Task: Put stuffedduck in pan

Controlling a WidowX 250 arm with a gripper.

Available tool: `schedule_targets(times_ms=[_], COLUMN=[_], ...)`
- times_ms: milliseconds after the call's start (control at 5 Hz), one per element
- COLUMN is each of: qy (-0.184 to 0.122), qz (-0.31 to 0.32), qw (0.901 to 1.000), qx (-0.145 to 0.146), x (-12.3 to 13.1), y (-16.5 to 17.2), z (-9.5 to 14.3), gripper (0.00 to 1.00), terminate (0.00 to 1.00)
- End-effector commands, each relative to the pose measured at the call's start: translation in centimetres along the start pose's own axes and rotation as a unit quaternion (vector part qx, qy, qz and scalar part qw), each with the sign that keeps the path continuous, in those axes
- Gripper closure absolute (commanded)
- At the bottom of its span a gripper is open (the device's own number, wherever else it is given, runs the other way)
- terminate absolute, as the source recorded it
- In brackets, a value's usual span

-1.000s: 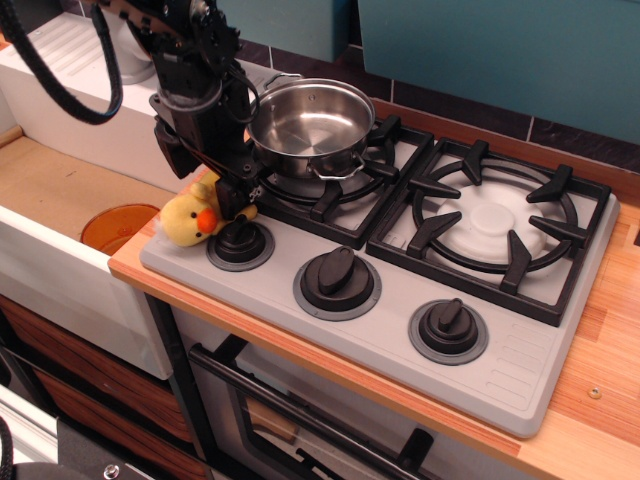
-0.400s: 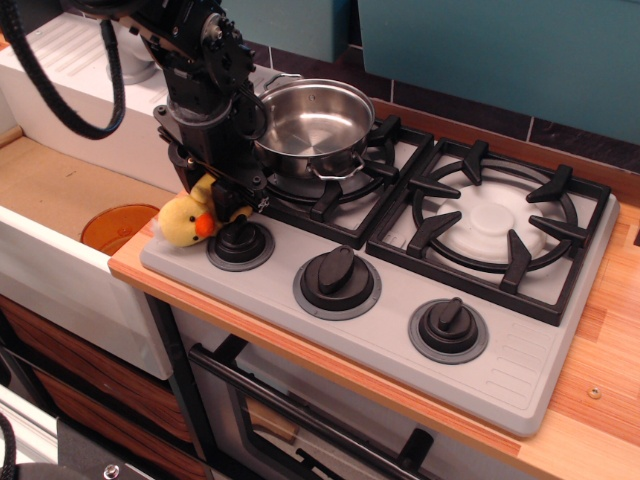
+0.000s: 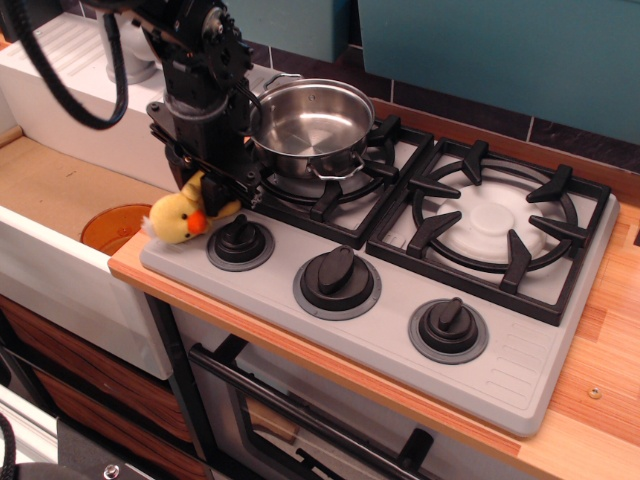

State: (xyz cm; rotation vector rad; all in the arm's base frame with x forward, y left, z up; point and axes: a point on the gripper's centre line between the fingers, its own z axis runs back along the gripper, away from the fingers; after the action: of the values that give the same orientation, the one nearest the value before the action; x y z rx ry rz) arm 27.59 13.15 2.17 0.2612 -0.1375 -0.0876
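The stuffedduck (image 3: 178, 215) is a small yellow plush duck with an orange beak, at the stove's front left corner. My black gripper (image 3: 215, 190) is shut on its rear and holds it still resting on the stove surface. The pan (image 3: 311, 125) is a shiny steel pot with side handles, empty, on the back left burner, just right of and behind the gripper.
Three black knobs (image 3: 338, 279) line the front of the grey stove (image 3: 520, 370). An orange disc (image 3: 115, 228) lies in the sink left of the duck. The right burner grate (image 3: 495, 220) is bare. A teal wall stands behind.
The gripper has closed on the duck and shifted it slightly to the left, away from the left knob it rested against.
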Motion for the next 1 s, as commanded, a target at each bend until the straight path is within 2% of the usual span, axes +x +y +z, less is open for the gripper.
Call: schedule_targets(times_ms=[0, 400, 600, 800], qy=[0.043, 0.065, 0.071, 0.072], qz=[-0.023, -0.052, -0.067, -0.075], qw=[0.9988, 0.9965, 0.9931, 0.9863], qx=[0.011, 0.008, -0.065, -0.129], x=[1.6, 5.7, 8.1, 9.3], y=[3.0, 4.6, 4.8, 4.3], z=[4.5, 8.8, 9.7, 9.7], gripper=[1.00, 1.00, 1.00, 1.00], terminate=[0.00, 0.00, 0.00, 0.00])
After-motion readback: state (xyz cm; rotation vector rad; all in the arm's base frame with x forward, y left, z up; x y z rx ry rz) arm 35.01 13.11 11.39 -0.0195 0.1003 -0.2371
